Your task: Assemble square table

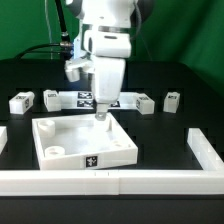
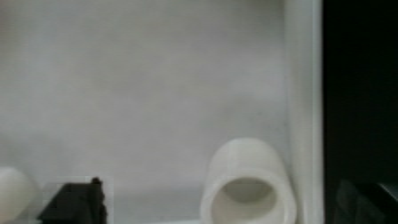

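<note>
Over the tabletop (image 1: 60, 152) corner — fingers (image 2: 75, 205) spread (gripping nothing), black-and-white tag (image 1: 92, 160) unreadable

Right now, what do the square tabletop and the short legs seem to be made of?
The tabletop looks like hard moulded plastic, white and matt: even colour, rounded raised rim, a formed corner socket. The legs seem the same white plastic; their black-and-white tags are probably printed stickers, too small to be sure.

Backdrop: green wall (image 1: 180, 30) right across the back.
Cable: black lead (image 1: 40, 47) trailing over the green, exterior view's left.
Table: black table (image 1: 170, 125), matte.
Rails: white border rail (image 1: 60, 181) along the near edge, side rail (image 1: 205, 150) on the exterior view's right.
Light: soft, even.
</note>
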